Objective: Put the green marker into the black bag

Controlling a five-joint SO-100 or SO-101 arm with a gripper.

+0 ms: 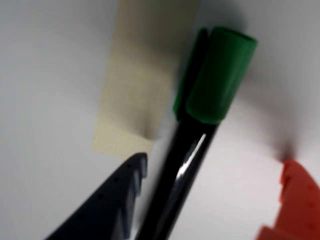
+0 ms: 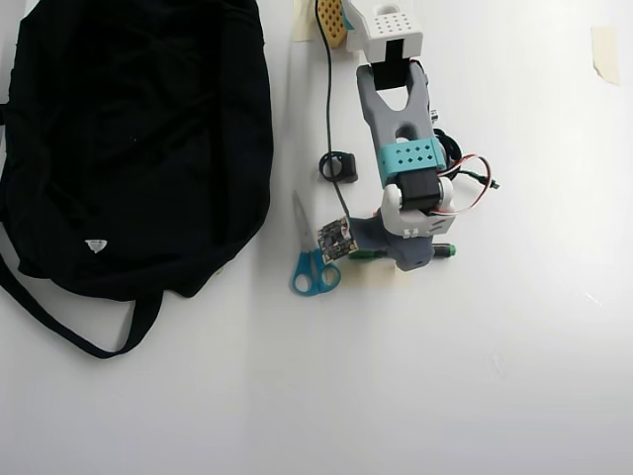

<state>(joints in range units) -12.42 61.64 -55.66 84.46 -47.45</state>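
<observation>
Marker [image 1: 197, 130], wrist view: dark glossy barrel running from 6 o'clock up toward 1 o'clock, green cap at the upper end, lying on the white bench [image 1: 45, 100]. A strip of beige tape [image 1: 137, 85] lies on the bench at the marker's 10 o'clock. The jaws [image 1: 210, 185] stand apart: the dark blue finger [image 1: 112, 200] sits just beside the barrel at 8 o'clock, the orange finger [image 1: 295, 205] lies well clear at 4 o'clock, and the barrel passes between them. Whether the blue finger touches the barrel cannot be told.

Overhead view: the arm [image 2: 401, 148] reaches from its base at 12 o'clock down to the frame's centre, its wrist covering most of the marker [image 2: 445, 251]; only a green end shows at the wrist's 4 o'clock, with a small green patch at its 8 o'clock. The jaws themselves are hidden beneath the wrist. Blue-handled scissors [image 2: 312, 257] lie just at 9 o'clock of the wrist. The bag [image 2: 129, 139] fills the 10 o'clock quarter, well apart from the marker, a strap [image 2: 69, 322] trailing toward 7 o'clock and a white tag [image 2: 95, 244] on its fabric. A small black ring [image 2: 336, 165] sits beside a thin cable [image 2: 328, 89].
</observation>
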